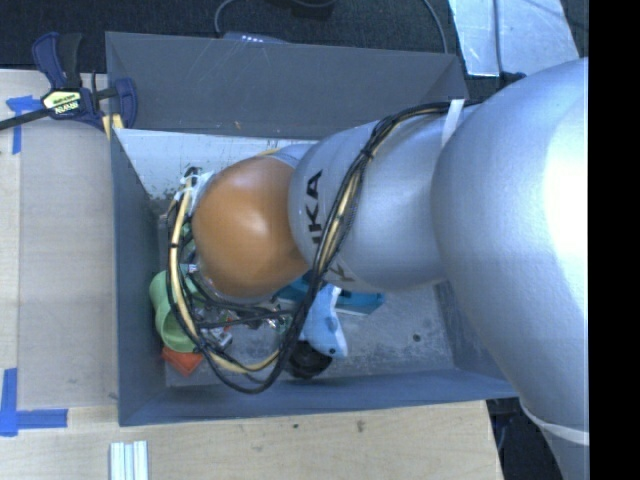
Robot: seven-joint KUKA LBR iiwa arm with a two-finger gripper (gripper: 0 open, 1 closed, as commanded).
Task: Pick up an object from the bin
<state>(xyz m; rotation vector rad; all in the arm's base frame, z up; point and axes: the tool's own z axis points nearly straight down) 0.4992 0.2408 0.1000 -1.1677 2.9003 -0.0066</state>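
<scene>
My gripper is low in the bin's front left part, mostly hidden under the arm's orange cover. Just left of it lies a green rounded thing, touching or almost touching it. A small orange-red piece sits below the green thing, in the front left corner. To the gripper's right lie a blue and white object and a small black thing near the front wall. I cannot see whether anything is held.
The arm and its orange cover hang over most of the bin's floor. A small white thing peeks out near the back left wall. Bare grey floor shows at the front right.
</scene>
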